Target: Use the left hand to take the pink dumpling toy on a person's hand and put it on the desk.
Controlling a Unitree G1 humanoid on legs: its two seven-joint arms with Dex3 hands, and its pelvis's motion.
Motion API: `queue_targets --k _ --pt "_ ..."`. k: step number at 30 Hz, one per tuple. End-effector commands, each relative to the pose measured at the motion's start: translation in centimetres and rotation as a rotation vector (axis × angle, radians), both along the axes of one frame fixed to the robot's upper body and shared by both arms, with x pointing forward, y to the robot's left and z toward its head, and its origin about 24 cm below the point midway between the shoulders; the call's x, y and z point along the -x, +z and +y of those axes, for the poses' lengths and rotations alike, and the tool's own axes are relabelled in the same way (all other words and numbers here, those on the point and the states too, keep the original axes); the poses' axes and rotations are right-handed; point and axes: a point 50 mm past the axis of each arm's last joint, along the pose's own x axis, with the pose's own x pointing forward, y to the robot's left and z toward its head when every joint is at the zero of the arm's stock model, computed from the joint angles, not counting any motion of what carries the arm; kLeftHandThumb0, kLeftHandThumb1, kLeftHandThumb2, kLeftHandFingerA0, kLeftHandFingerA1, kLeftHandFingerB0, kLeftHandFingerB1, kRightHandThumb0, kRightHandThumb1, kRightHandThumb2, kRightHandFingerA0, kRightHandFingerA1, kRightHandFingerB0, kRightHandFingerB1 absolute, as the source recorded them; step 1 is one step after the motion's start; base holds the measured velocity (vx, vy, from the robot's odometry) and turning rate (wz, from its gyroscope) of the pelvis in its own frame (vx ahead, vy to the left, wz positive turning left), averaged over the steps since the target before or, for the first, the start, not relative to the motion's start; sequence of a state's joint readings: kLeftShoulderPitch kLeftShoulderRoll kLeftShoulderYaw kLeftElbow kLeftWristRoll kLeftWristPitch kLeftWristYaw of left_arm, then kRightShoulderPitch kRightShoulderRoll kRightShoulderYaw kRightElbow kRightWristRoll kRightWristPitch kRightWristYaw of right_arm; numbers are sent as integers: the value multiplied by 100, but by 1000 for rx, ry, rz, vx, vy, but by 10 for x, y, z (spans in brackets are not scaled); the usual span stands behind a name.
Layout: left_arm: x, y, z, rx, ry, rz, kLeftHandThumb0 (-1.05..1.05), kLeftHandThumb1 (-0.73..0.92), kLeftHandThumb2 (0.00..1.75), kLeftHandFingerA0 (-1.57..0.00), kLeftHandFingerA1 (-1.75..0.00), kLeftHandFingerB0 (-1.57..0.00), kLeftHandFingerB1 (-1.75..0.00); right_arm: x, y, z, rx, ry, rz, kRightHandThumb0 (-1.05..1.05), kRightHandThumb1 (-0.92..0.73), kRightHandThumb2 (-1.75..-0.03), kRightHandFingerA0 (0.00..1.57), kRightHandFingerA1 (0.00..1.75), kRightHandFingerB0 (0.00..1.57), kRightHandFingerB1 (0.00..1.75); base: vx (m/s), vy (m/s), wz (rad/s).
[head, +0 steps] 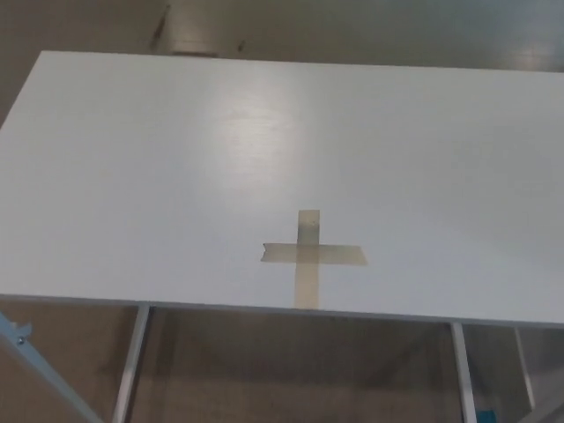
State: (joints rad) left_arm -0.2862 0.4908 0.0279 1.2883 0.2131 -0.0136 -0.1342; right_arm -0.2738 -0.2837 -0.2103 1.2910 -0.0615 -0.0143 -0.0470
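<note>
A: What sits on the desk (pixel 132 176)?

B: A smooth white rectangular top with a soft glare near the middle. 1 cross of tan tape (pixel 310 256), made of 2 strips, is stuck flat near the front edge. No writing shows on it.

A: And around it?

B: Pale metal legs (pixel 132 366) under the front edge, and brownish floor (pixel 291 370) below and behind.

A: The hands, their fingers, the pink dumpling toy?

B: None of them appears in this view, so finger state can't be told.

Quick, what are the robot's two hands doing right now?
Left hand: not in view.
Right hand: not in view.
Only the white rectangular desk with a tan tape cross shows.
</note>
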Motion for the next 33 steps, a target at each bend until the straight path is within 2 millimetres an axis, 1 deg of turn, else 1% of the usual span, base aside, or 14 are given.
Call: queue_targets --k 1,7,8,9,16,17,18,19,30,31,33 --pt "6 -3 0 29 -2 14 -30 65 59 -72 -45 -40 -35 6 -2 -4 4 -30 7 -23 -73 -61 70 47 55 42 0 0 0" --pt "8 -4 1 21 -15 21 -30 67 62 -73 -46 -41 -36 8 -3 -3 43 -26 20 -23 -73 -61 70 47 55 42 0 0 0" --pt "8 -4 1 20 -15 20 -30 65 60 -73 -46 -41 -35 8 -3 -3 50 -24 22 -23 -73 -61 70 47 55 42 0 0 0" --pt "9 -4 1 19 -14 21 -39 54 76 -68 -57 -36 -45 9 -3 -3 67 -13 28 -21 -72 -61 70 47 55 42 0 0 0" --pt "10 -5 1 17 -12 25 -39 53 76 -68 -57 -34 -45 11 -4 -3 85 3 41 -20 -73 -61 70 47 55 42 0 0 0" --pt "10 -5 1 18 -10 24 -31 65 60 -75 -48 -39 -35 11 -4 -3 83 1 40 -20 -73 -61 70 47 55 42 0 0 0" --pt "10 -5 1 19 -9 23 -31 65 60 -75 -48 -39 -35 11 -4 -3 80 -1 39 -20 -73 -61 70 47 55 42 0 0 0" --pt "9 -4 1 18 -9 20 -38 53 77 -69 -59 -33 -45 10 -4 -3 76 -8 34 -20 -73 -61 71 47 55 42 0 0 0" --pt "9 -4 0 22 -8 18 -39 54 76 -68 -57 -36 -45 10 -4 -3 69 -11 32 -21 -73 -61 71 47 55 42 0 0 0" --pt "8 -4 0 21 -8 20 -31 65 60 -74 -46 -41 -35 10 -4 -3 71 -5 35 -21 -73 -61 71 47 55 42 0 0 0" --pt "8 -4 0 20 -12 21 -31 65 60 -74 -46 -40 -35 10 -4 -3 68 -4 34 -21 -73 -61 71 47 56 42 0 0 0"
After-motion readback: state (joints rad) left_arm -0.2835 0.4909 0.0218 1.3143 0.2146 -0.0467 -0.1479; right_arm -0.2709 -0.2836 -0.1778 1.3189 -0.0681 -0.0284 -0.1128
